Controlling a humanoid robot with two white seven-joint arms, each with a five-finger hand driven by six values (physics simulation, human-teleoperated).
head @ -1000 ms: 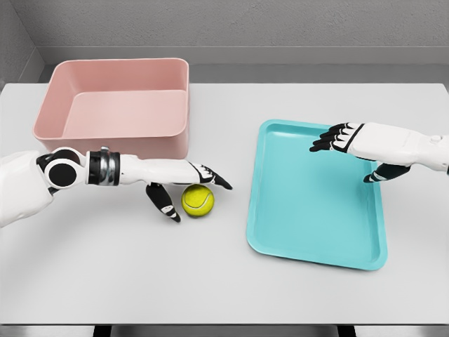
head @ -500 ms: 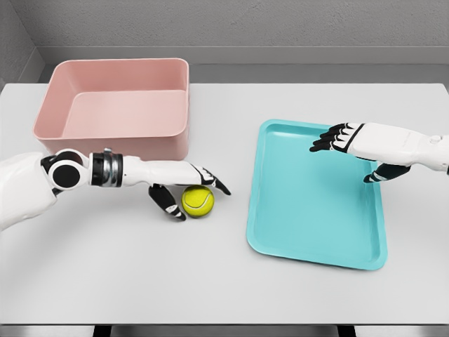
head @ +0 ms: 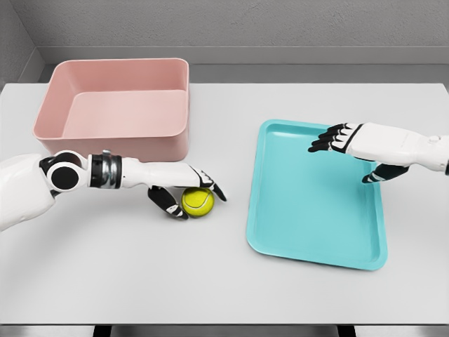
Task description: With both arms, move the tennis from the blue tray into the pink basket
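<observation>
Ball (head: 198, 202): yellow-green tennis ball, resting on the white table (head: 140, 274), not on the tray. You will find it just in front of the pink basket's near right corner, close to the basket but apart from it.

Left hand (head: 184, 188): reaches in from the left and lies over the ball. Its long fingers (head: 210, 186) curve across the ball's top, and the thumb (head: 167, 201) sits low against the ball's left side, so the fingers are closing around the ball (whether the grip is firm you cannot tell; the ball sits on the table).

Pink basket (head: 116, 144): deep, rectangular, rounded corners, standing behind the ball at the table's far left. Nothing shows inside it.

Blue tray (head: 280, 239): shallow, turquoise, lying to the right of the ball and well apart from it, slightly skewed to the table edge. Its floor shows nothing on it.

Right hand (head: 351, 144): held above the tray's far right corner, well apart from the ball. Fingers are spread and loosely extended toward the left, the thumb hanging below; it holds nothing (palm faces down).

Table: white, flat, bearing the basket, ball and tray, with a grey wall behind.
</observation>
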